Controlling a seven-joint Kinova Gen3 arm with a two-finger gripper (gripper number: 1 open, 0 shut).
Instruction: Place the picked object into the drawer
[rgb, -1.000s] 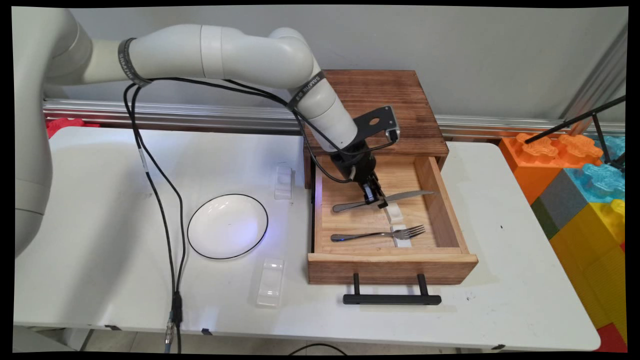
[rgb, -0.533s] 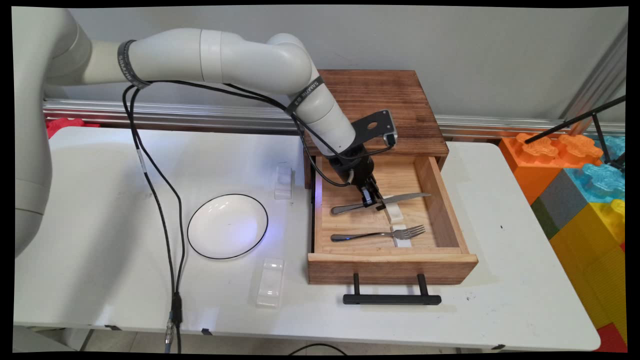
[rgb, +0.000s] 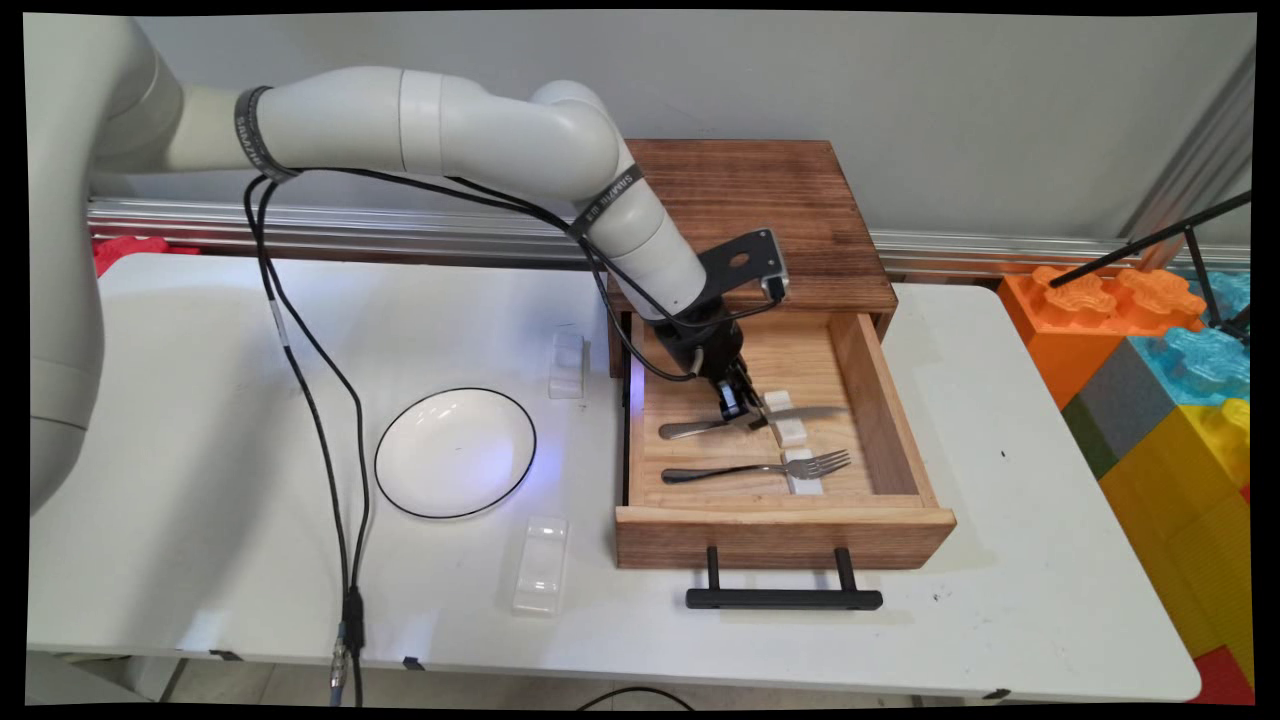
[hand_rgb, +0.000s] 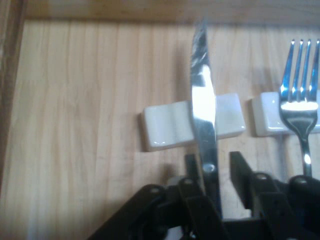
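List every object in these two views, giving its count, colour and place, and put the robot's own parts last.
knife: one, silver, in the open drawer, across a rest
fork: one, silver, nearer the drawer's front, tines on a rest
drawer rests: two, white, inside the drawer
table rests: two, pale, on the table left of the drawer
plate: one, white with a black rim, left of the drawer
drawer: one, light wood, pulled open, black handle
cabinet: one, dark wood, against the wall
table: one, white
toy blocks: several, orange, blue, grey, yellow, at the right edge
arm: one, white, from the left
gripper: one, black, at the knife
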